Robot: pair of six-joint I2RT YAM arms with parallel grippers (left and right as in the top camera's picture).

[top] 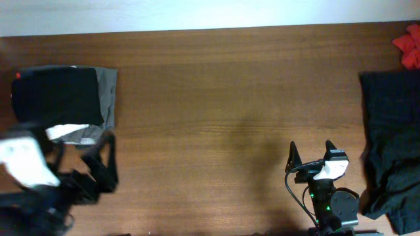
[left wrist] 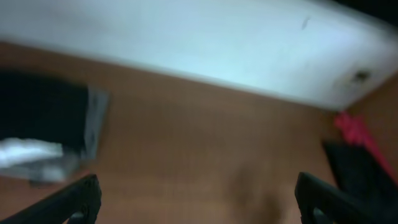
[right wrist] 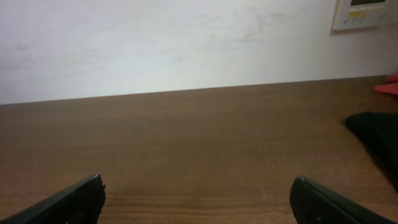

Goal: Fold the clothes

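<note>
Up here over the worktop [top: 216,98], my left fingers [left wrist: 78,199] are spread wide apart with nothing between them. That view is smeared with blur, so I only get rough shapes. Off to my left is the folded stack [top: 59,95]: a black piece on top, a grey layer showing along its right edge, and something white poking out at the near side. It sits close to the far-left corner of the worktop, and from overhead my left arm hangs just beside its near edge.

Over on the other side, my right fingers [right wrist: 329,202] are also parted and holding nothing, low over bare wood near the front edge. To their right lies the black garment [top: 390,137], loose and rumpled, stretching along the right edge of the worktop, near me but not touching. I catch only its dark corner in my right wrist view.

Past it, in the far-right corner, a red cloth [top: 410,47] lies bunched up, apart from the black one. Straight ahead is a pale wall [right wrist: 186,43] with a small panel [right wrist: 364,12] mounted at the upper right.
</note>
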